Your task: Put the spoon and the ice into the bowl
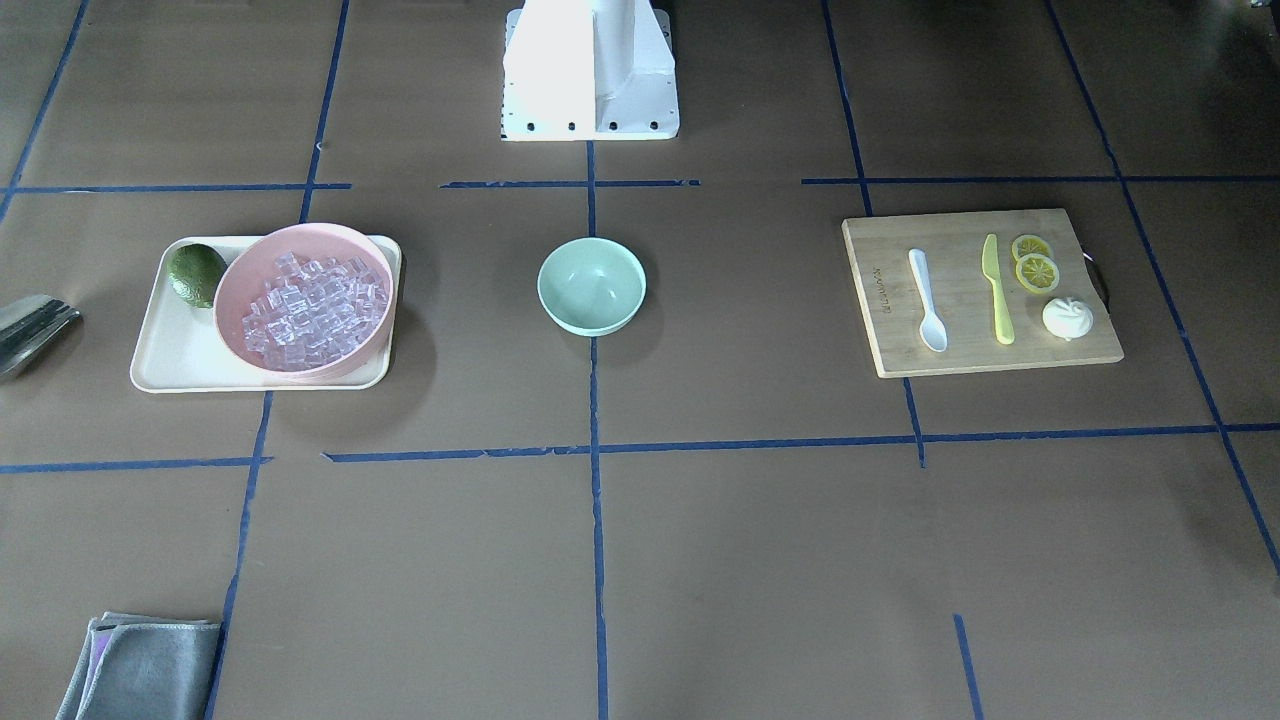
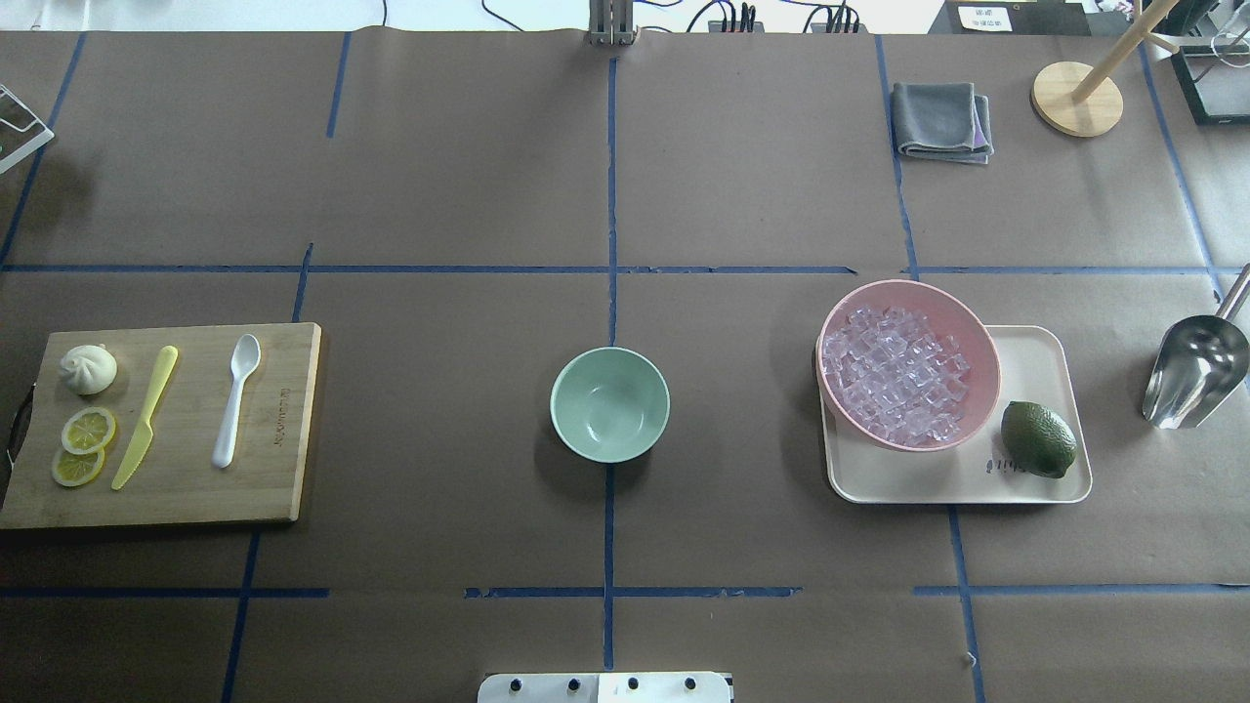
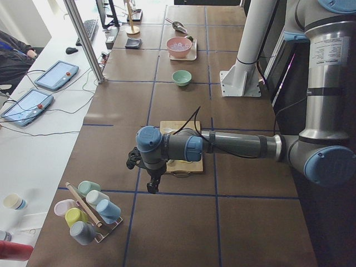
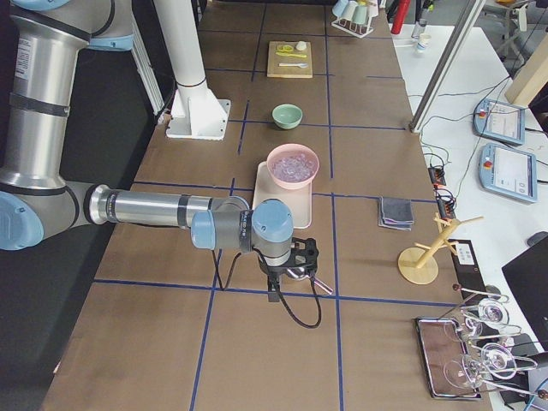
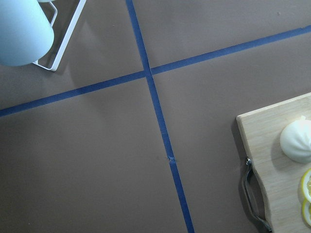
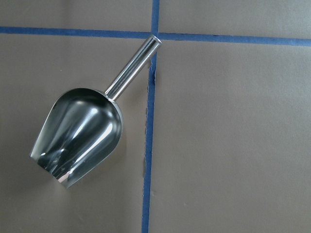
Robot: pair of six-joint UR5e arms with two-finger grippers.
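Room to move is widest around the mint-green bowl [image 2: 609, 404], which stands alone at the middle of the brown tabletop [image 2: 439, 195] on a blue tape line, with bare paper on every side. Toward the robot's left, well apart from it, lies a wooden cutting board [image 2: 283, 430]. The white spoon [image 2: 234, 400] rests flat on the board's half nearest the bowl, scoop pointing away from the robot. A yellow knife [image 2: 145, 418] lies beside it, and two lemon slices [image 2: 86, 430] and a white bun [image 2: 88, 369] sit at the handled end. Toward the robot's right, a cream tray [image 2: 1035, 483] carries a pink bowl [image 2: 967, 327] heaped with ice [image 2: 896, 376] on the end nearest the mint bowl, with a lime [image 2: 1038, 439] at the tray's outer corner. Beyond the tray a metal scoop [image 2: 1196, 369] lies on the paper, and a folded grey cloth [image 2: 940, 119] sits near the far edge. The left fingers [image 3: 151, 187] hang above bare tabletop just off the board's handled end, so the whole board lies between them and the spoon's side. The right fingers [image 4: 273, 294] hang near the scoop, past the tray's outer end, apart from the ice. From these side views I cannot tell whether either pair is spread or pressed together.
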